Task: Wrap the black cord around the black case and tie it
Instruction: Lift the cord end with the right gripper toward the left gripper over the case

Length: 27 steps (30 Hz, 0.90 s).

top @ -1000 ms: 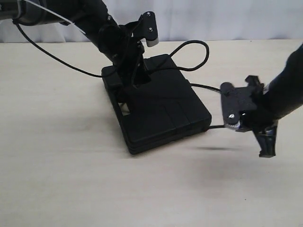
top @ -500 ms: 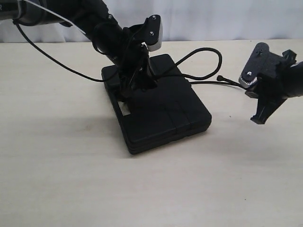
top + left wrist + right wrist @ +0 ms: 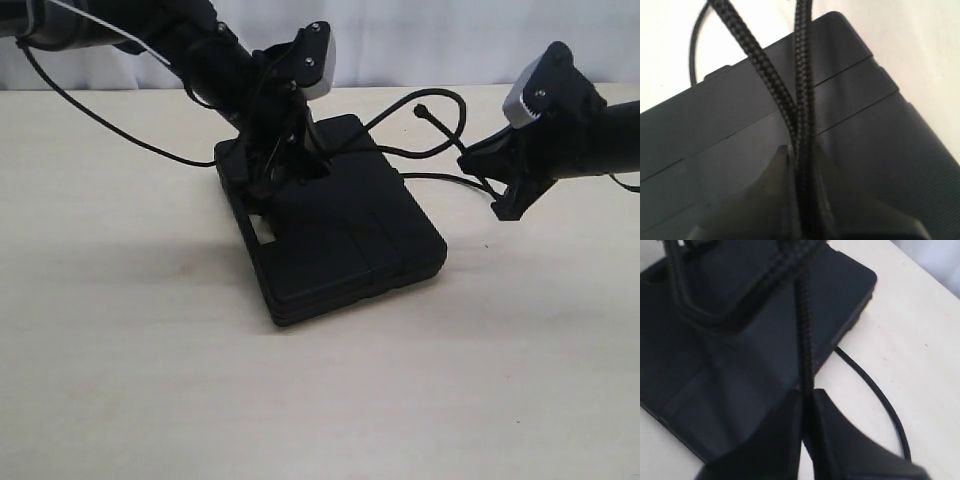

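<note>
The black case point(image 3: 350, 235) lies flat in the middle of the table. The black cord point(image 3: 452, 112) arcs up behind the case's right side, and its knobbed tip point(image 3: 422, 108) hangs in the air. My left gripper point(image 3: 285, 170) sits low over the case's back left part. In the left wrist view it point(image 3: 801, 155) is shut on two braided strands of the cord point(image 3: 765, 65) above the case point(image 3: 880, 150). My right gripper point(image 3: 490, 185) hovers right of the case. In the right wrist view it point(image 3: 805, 392) is shut on one strand of the cord point(image 3: 804, 330).
A thin smooth black cable point(image 3: 110, 125) runs from the left arm across the table's back left. Another stretch of cord point(image 3: 880, 400) lies on the table beside the case point(image 3: 740, 365). A white curtain point(image 3: 450, 40) hangs behind the back edge.
My right gripper has risen from the case's front right corner and swung back and inward, carrying the cord; the loop and knobbed tip lifted. The left gripper stays on the case.
</note>
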Motion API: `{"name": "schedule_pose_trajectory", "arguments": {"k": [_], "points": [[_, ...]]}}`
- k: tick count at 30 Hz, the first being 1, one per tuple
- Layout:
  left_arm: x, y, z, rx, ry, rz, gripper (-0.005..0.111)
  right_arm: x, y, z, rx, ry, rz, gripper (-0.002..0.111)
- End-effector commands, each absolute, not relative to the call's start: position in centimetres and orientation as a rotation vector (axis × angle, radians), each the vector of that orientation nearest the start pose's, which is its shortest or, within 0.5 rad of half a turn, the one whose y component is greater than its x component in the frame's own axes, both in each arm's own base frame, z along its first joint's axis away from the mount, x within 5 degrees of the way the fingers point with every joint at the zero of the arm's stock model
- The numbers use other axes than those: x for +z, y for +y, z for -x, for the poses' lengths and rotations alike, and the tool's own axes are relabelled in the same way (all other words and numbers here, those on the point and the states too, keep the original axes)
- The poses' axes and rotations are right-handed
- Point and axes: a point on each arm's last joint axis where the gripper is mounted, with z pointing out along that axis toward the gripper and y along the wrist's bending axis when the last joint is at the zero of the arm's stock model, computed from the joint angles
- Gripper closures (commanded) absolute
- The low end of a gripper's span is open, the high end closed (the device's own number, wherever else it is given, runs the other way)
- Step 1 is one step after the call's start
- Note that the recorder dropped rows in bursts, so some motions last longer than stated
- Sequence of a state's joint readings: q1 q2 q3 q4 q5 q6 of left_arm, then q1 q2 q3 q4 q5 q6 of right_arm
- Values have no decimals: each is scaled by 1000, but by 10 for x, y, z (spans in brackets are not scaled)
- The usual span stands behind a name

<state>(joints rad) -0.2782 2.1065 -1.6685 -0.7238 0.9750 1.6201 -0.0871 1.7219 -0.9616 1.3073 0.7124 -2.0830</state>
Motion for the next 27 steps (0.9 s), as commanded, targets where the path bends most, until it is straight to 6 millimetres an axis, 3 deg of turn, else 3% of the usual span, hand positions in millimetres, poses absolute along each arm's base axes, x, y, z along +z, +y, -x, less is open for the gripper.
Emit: {"name": "schedule_pose_trajectory", "arguments": {"k": [1, 10, 19, 22, 27], "points": [[207, -164, -421, -506, 1796, -1736, 107, 208, 35, -340, 447, 1867, 1190, 104], [204, -167, -418, -567, 1775, -1756, 107, 208, 40, -337, 487, 1849, 1224, 104], [206, -169, -417, -608, 1771, -1730, 106, 226, 49, -339, 627, 1745, 1163, 104], [206, -169, -417, -611, 1777, -1725, 96, 228, 50, -340, 647, 1731, 1130, 104], [206, -169, -420, -621, 1856, -1638, 58, 228, 50, -340, 647, 1731, 1130, 104]]}}
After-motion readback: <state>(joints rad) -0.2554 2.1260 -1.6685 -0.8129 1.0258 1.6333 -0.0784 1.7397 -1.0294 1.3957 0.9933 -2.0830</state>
